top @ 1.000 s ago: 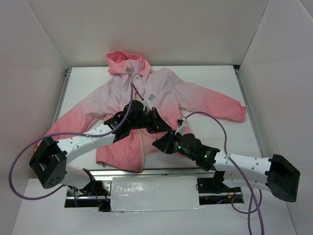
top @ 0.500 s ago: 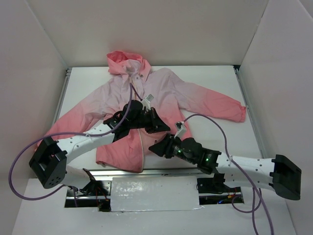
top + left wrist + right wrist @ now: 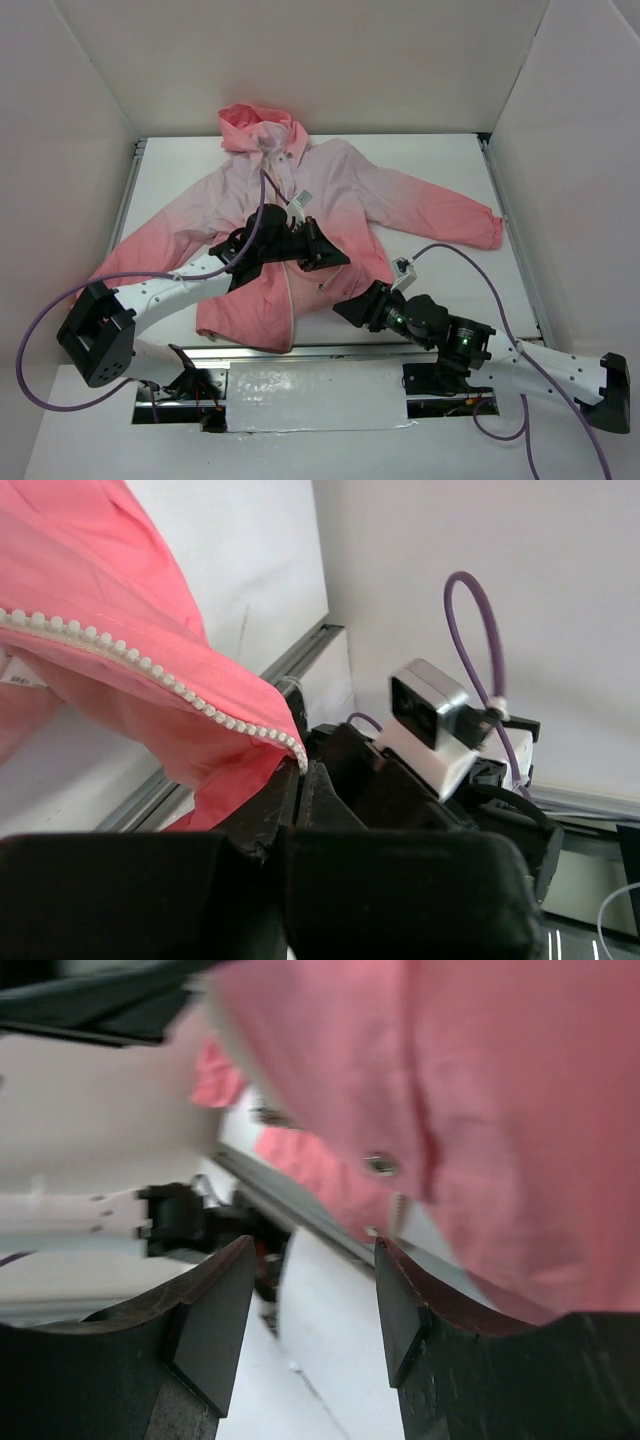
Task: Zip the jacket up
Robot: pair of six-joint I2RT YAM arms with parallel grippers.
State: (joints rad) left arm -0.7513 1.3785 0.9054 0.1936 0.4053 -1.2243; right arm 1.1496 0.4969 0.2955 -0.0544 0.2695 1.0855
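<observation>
The jacket (image 3: 335,185) lies spread on the white table, hood at the far end, front partly open at the hem. My left gripper (image 3: 338,262) is over the lower front and is shut on the coral hem corner of the zipper edge; in the left wrist view (image 3: 300,770) the row of pale zipper teeth (image 3: 150,672) runs right into the closed jaws. My right gripper (image 3: 345,307) is open and empty, just off the hem near the table's front edge. In the right wrist view (image 3: 312,1305) the pink cloth (image 3: 500,1110) hangs above and beyond its spread fingers (image 3: 215,1310).
A metal rail (image 3: 330,350) runs along the table's near edge, with a white panel (image 3: 315,395) below it. White walls enclose three sides. Purple cables (image 3: 265,195) trail over the jacket. The right sleeve (image 3: 470,220) reaches toward the right wall.
My right arm has drawn back toward the near edge and swung right, its gripper moving off the jacket hem. My left gripper has stayed put, still holding the zipper edge.
</observation>
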